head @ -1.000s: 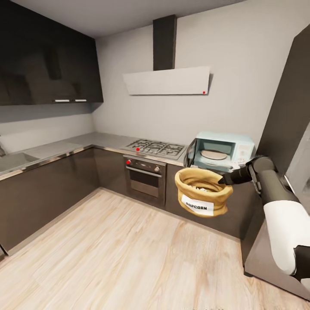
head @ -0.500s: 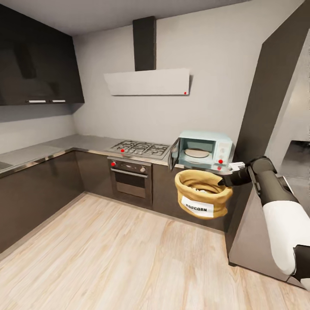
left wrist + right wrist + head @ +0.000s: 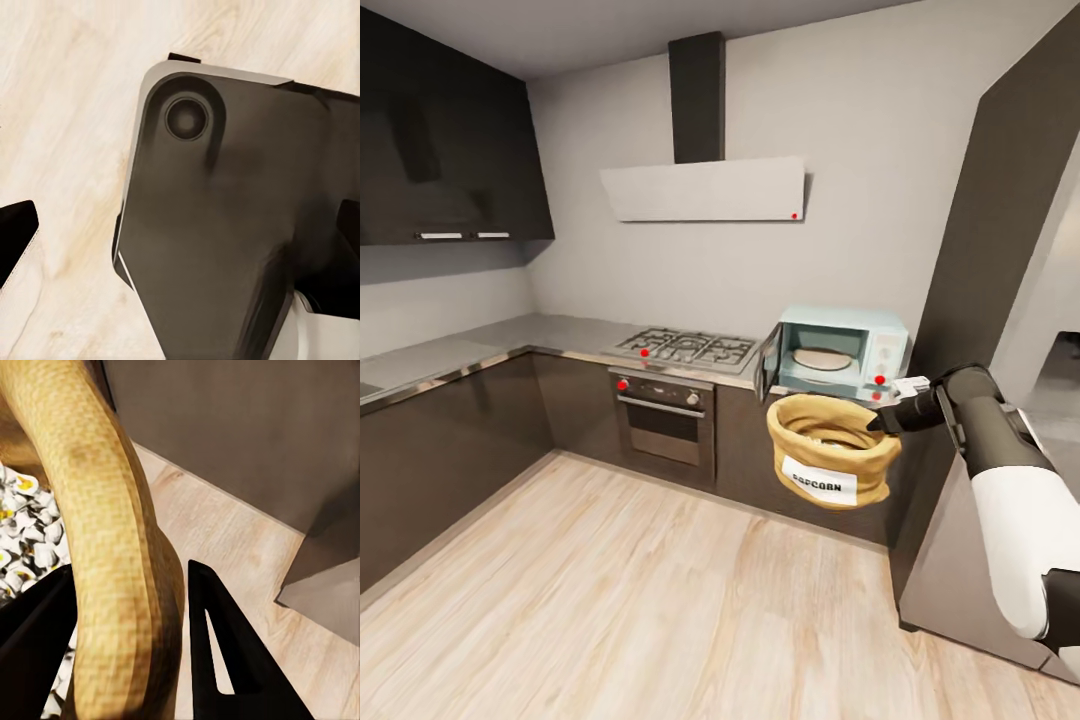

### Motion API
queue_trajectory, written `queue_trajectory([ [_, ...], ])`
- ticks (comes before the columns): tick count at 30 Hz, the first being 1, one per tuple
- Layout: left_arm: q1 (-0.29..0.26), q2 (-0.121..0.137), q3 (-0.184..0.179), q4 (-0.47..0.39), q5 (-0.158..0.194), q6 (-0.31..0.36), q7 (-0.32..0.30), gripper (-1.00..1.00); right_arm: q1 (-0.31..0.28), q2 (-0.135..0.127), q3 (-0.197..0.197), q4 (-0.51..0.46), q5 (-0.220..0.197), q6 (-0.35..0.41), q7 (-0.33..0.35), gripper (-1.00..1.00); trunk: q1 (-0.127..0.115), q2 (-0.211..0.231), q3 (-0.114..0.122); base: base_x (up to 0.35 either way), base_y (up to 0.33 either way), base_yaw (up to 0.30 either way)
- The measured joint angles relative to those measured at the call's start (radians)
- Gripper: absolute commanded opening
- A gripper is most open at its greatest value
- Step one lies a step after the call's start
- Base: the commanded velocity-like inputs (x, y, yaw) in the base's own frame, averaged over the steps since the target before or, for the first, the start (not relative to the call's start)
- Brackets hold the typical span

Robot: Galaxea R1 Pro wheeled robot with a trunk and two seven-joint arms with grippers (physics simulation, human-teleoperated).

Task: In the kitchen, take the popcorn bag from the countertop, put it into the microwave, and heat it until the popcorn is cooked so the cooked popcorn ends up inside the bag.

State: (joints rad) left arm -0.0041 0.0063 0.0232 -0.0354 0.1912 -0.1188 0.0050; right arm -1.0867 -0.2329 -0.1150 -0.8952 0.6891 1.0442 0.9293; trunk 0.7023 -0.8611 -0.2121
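One popcorn bag (image 3: pixel 832 450) hangs in the air, and one hand (image 3: pixel 882 420) grips its rim. One microwave (image 3: pixel 840 352) stands on the far surface (image 3: pixel 550 332), its door open. There is one gas hob (image 3: pixel 688 347), one built-in oven (image 3: pixel 662 418) and one hood (image 3: pixel 703 189). Five small red dots show across the appliances.
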Motion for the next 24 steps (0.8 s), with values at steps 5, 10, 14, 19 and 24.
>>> queue_trajectory([
  [5,0.0,0.0,0.001,0.0,0.0,0.0,0.001,1.0,0.0,-0.006,-0.003,0.0,-0.008,0.0,-0.001,-1.0,0.0,0.0,0.0,0.299,0.049,-0.132],
  [10,0.0,0.0,0.001,0.0,0.0,0.0,0.002,1.0,0.0,-0.008,-0.003,0.0,-0.008,0.0,-0.002,-1.0,0.0,0.0,0.0,0.112,0.003,-0.242],
  [14,0.0,-0.001,0.001,0.0,0.0,0.0,0.002,1.0,0.0,-0.008,-0.003,0.0,-0.009,0.0,-0.002,-1.0,0.001,0.0,0.0,0.009,0.0,-0.248],
  [19,0.0,0.0,0.0,0.0,-0.001,0.0,-0.003,1.0,0.0,-0.008,-0.003,0.0,-0.008,0.0,-0.002,-1.0,0.0,0.0,0.0,0.203,0.075,-0.248],
  [24,0.0,0.0,0.0,0.0,-0.001,0.003,-0.004,1.0,0.0,-0.008,-0.003,0.0,-0.007,0.0,-0.002,-1.0,0.0,0.0,0.0,0.314,0.021,-0.118],
])
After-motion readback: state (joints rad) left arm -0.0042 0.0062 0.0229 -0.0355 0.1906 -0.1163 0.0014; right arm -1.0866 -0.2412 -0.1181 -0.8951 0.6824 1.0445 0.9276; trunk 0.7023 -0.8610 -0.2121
